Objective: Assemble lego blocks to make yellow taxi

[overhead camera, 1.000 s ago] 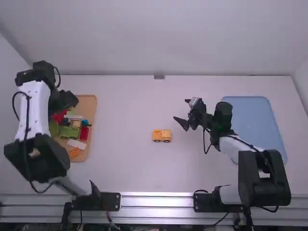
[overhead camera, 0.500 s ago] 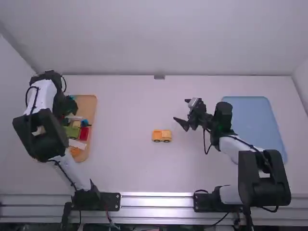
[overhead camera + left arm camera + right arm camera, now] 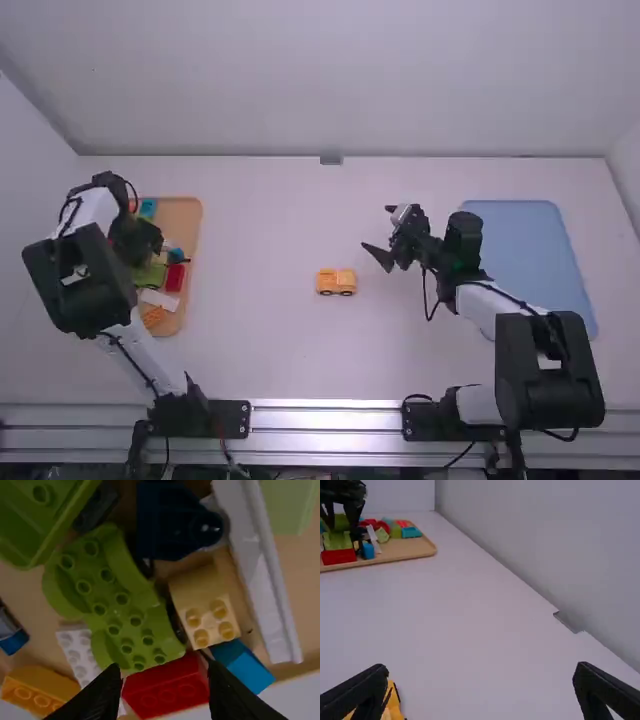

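The car point(image 3: 336, 282), apparently a half-built taxi, sits mid-table. Slightly beyond, the left gripper point(image 3: 164, 666) hangs open, empty, over the left tray point(image 3: 190, 215); picking the next block means threading crowded neighbours. The right gripper point(image 3: 482, 669), wide open, holds nothing.

High view faces forward, down over the whole desk point(image 3: 260, 350).
Left wrist view looks closely down into the tray point(image 3: 186, 216); right wrist view, low, shares it, facing left.
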You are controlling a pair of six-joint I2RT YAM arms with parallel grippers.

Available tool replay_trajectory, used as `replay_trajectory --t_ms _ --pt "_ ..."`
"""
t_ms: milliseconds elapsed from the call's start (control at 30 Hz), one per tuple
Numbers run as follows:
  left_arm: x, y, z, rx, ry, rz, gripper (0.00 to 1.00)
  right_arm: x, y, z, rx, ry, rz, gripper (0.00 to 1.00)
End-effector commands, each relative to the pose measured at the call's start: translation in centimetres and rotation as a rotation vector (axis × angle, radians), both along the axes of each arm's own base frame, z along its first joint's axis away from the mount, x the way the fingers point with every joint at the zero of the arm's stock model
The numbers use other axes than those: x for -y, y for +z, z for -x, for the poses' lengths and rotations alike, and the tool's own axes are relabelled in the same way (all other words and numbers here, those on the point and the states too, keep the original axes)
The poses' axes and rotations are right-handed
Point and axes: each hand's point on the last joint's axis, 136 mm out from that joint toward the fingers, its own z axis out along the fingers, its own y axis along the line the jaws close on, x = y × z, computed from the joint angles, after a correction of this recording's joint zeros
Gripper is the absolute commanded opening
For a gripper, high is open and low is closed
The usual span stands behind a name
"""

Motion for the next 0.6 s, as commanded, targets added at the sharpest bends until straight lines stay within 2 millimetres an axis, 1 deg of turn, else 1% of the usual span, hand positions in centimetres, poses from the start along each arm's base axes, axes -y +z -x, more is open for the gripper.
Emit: replay_trajectory --t_ms 0,200,233,300,433,567 --pt "0.3 -0.2 -0.1 0.010 0.019 0.006 0.46 0.2 0.9 -0.9 0.027 -0.029 0.010 0.98" --pt "0.0 -0.9 -1.1 0.059 0.043 -0.006 0.48 0.1 0.9 -0.8 0.025 -0.024 0.009 0.98" --pt "0.4 -1.1 -1.5 0.084 0.039 0.021 0.47 0.1 0.9 -0.8 0.027 -0.023 0.009 0.99" --pt "0.6 -1.3 -2.1 0.112 0.032 0.033 0.45 0.2 0.9 -0.8 0.028 -0.025 0.009 0.99" --pt "0.3 -1.4 -2.7 0.142 0.037 0.024 0.45 0.2 0.9 -0.8 0.027 -0.025 0.008 0.99" --pt "0.2 -1.4 -2.8 0.144 0.038 0.015 0.43 0.2 0.9 -0.8 0.028 -0.024 0.008 0.99"
